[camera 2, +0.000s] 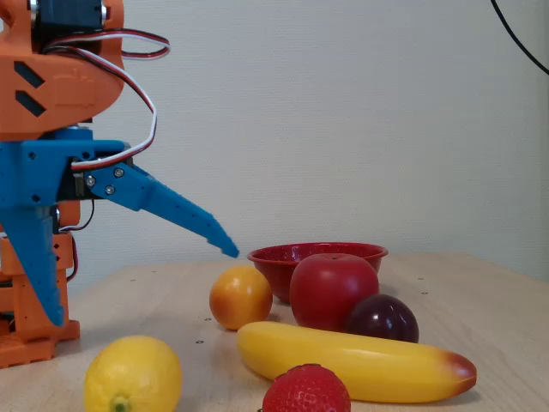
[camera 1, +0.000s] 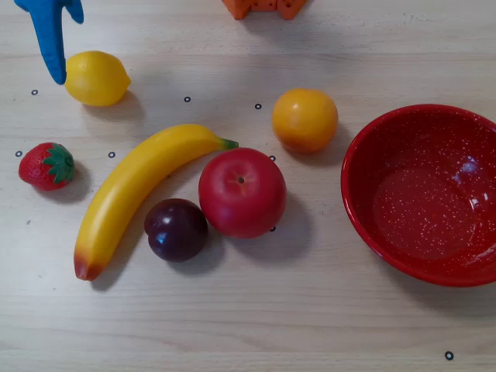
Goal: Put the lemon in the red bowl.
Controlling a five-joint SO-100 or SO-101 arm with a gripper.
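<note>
The lemon (camera 1: 96, 77) lies at the top left of the overhead view, small and bright yellow; it also shows low at the front left of the fixed view (camera 2: 133, 375). The red bowl (camera 1: 364, 155) stands empty at the right edge of the overhead view, and at the back in the fixed view (camera 2: 292, 255). My blue gripper (camera 2: 143, 287) is wide open and holds nothing. One finger (camera 1: 53, 46) points down with its tip just left of the lemon; whether it touches is unclear. The other finger (camera 2: 184, 215) sticks out above the table.
Between lemon and bowl lie a banana (camera 1: 136, 190), a red apple (camera 1: 242, 191), a dark plum (camera 1: 176, 229) and a round orange fruit (camera 1: 304, 118). A strawberry (camera 1: 46, 166) lies left of the banana. The orange arm base (camera 2: 34, 335) stands behind the lemon.
</note>
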